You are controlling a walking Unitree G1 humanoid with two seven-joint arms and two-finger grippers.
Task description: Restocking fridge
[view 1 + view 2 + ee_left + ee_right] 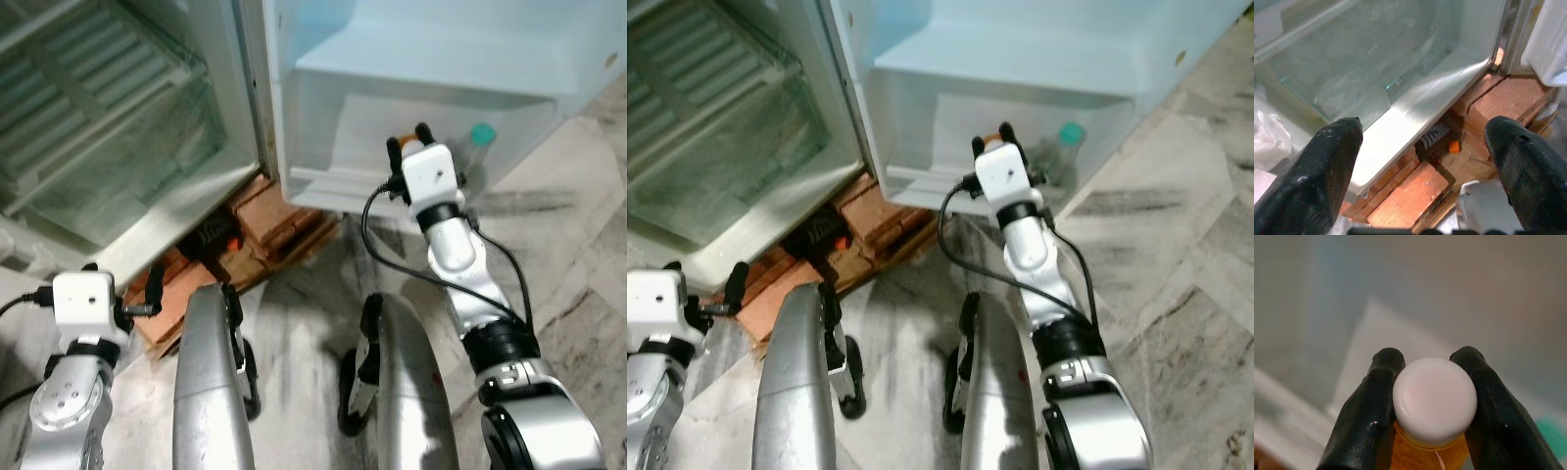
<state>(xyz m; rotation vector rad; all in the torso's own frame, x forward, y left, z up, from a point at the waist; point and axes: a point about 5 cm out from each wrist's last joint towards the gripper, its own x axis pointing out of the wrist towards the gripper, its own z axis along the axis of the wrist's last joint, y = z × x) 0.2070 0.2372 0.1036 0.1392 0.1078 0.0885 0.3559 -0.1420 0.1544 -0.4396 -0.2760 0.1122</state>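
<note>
- Right wrist view puts the right gripper (1432,404) clenched on an orange bottle (1427,455), its two black fingers (1371,411) pressed against either side just under the white cap (1434,399). Holding it high at the neck looks chosen to keep the bottle upright and leave its base free to go down into a shelf.
- From the head views, that arm reaches far and to the right, carrying the bottle at the lip of the lower door shelf (411,117) of the open fridge door (441,39). The bottle seems to hang above or just inside the shelf; whether its base rests on anything cannot be told.
- A clear bottle with a teal cap (481,134) already stands in that shelf, just to the right of the gripper, so the orange one is likely meant for the open space to its left.
- Near and to the left, the left gripper (1425,161) hangs low with its fingers spread wide and nothing between them, pointing at the fridge's bottom edge.
- Stacked bricks (1498,98) prop up the fridge cabinet (127,147); its glass shelf (1366,63) looks bare.
- Judging by this, the step in hand is setting the bottle down, and release should wait until the base is seated.
</note>
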